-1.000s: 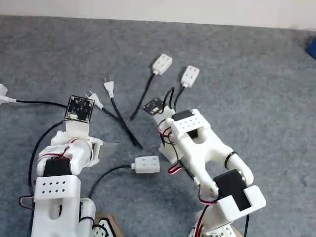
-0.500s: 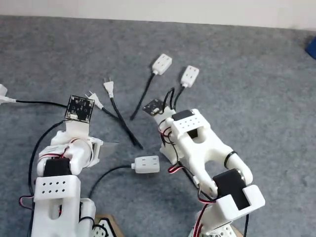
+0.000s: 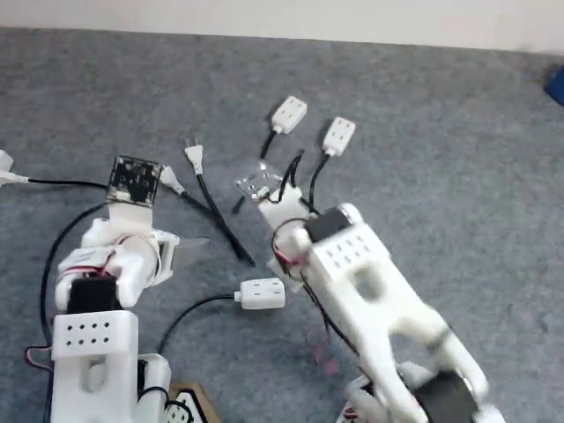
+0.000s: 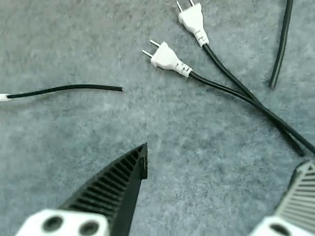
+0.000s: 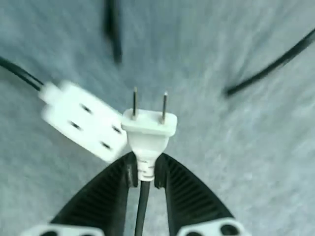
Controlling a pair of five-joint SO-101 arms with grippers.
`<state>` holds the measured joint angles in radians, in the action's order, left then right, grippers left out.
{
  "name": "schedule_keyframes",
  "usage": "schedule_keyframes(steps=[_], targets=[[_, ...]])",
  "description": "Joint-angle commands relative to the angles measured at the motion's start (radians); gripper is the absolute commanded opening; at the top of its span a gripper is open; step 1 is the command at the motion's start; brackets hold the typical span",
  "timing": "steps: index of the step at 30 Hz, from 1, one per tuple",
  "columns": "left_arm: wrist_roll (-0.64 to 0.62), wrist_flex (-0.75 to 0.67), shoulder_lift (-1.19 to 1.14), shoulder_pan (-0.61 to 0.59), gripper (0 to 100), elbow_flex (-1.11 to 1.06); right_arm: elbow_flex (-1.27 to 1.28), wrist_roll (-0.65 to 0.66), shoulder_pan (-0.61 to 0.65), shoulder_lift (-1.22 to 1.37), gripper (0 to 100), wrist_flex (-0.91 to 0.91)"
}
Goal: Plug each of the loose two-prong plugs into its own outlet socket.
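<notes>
My right gripper is shut on the neck of a white two-prong plug, whose prongs point away from me. A white outlet socket lies on the carpet just beside those prongs. In the high view the right arm stretches toward two back sockets. A third socket lies between the arms. My left gripper hangs open above bare carpet, short of two loose plugs. These same two plugs lie just ahead of the left arm.
Black cables from the two loose plugs cross between the arms. Another black cable ends on the carpet near the left gripper. A white connector lies at the left edge. The grey carpet is open at the right.
The right arm has swung forward and left toward the back sockets, carrying its plug. The left arm has shifted slightly to the left.
</notes>
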<state>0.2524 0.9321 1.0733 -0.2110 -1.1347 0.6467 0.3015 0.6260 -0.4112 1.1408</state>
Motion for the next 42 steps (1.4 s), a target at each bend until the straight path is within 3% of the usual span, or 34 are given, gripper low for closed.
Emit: schedule_keyframes(steps=[1,6,21,26,35,42], targets=[[-0.081,0.147,0.012,-0.004,43,0.168,0.058,-0.012,0.015,-0.259,0.7,-0.116],[-0.103,0.222,0.007,0.12,43,0.226,0.143,-0.011,0.008,-0.381,0.7,-0.268],[-0.104,0.23,0.005,0.308,44,0.317,0.251,0.002,0.156,-0.341,0.7,-0.344],[-0.097,0.226,-0.001,0.311,44,0.288,0.248,-0.02,0.18,-0.343,0.7,-0.298],[-0.049,0.006,-0.136,0.183,44,0.133,0.147,-0.015,0.18,-0.486,0.7,-0.127],[-0.051,-0.035,-0.191,0.18,44,0.13,0.004,0.003,0.182,-0.432,0.7,-0.045]])
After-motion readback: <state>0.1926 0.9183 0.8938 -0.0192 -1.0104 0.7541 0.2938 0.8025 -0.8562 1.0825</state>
